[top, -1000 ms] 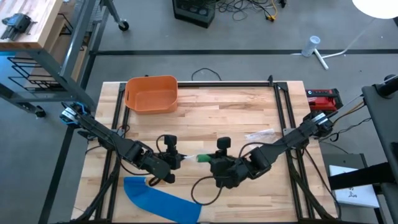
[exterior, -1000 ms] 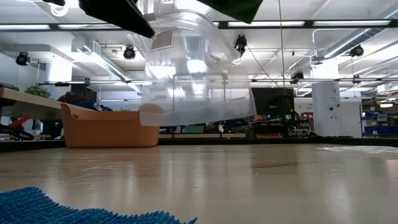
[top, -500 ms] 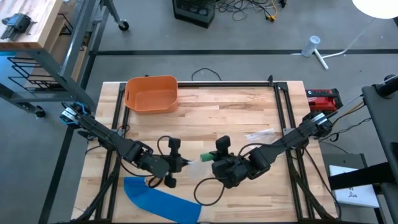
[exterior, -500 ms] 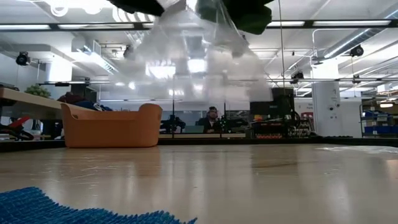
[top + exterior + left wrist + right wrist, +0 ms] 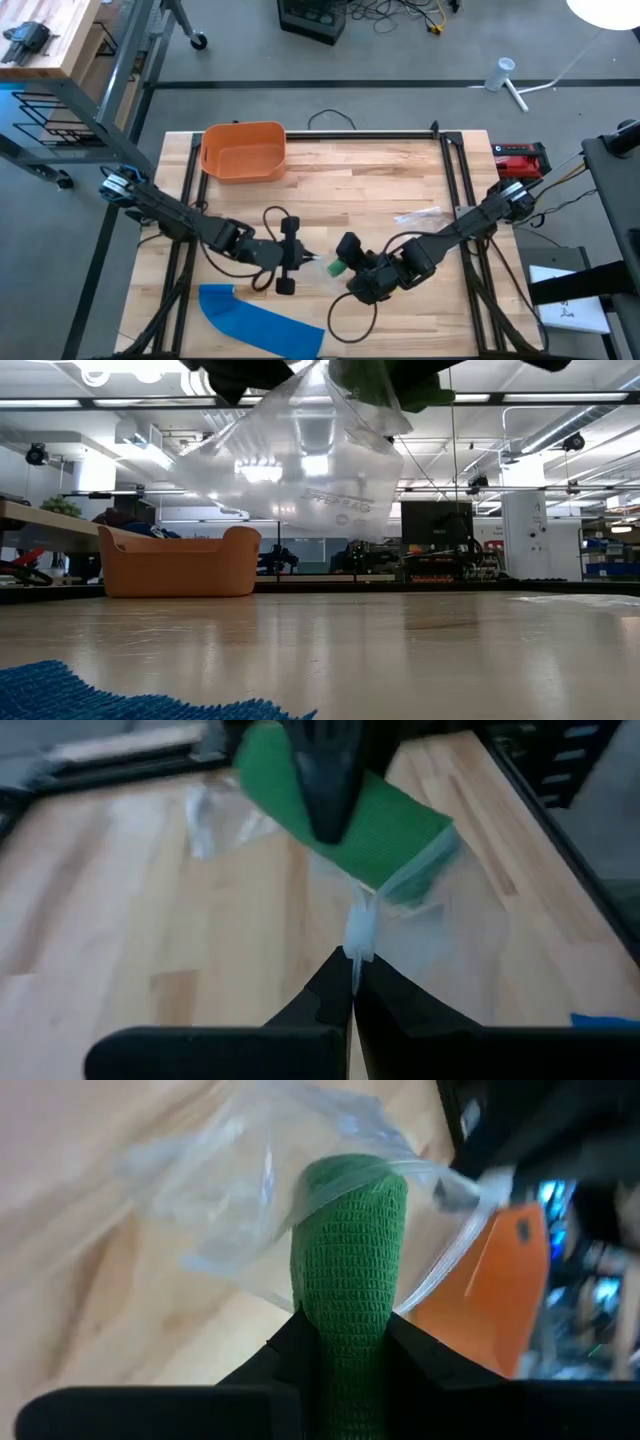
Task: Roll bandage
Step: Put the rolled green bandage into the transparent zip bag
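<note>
Your right gripper is clamped on a green bandage roll, holding it above the front middle of the wooden table. Your left gripper has its fingers pressed together on the edge of a clear plastic bag, which hangs between the two grippers and partly sleeves the roll's far end. Seen from table height, the bag is lifted clear of the surface. An orange bin sits near the back left, a blue cloth lies at the front left, and a second clear wrapper lies to the right.
</note>
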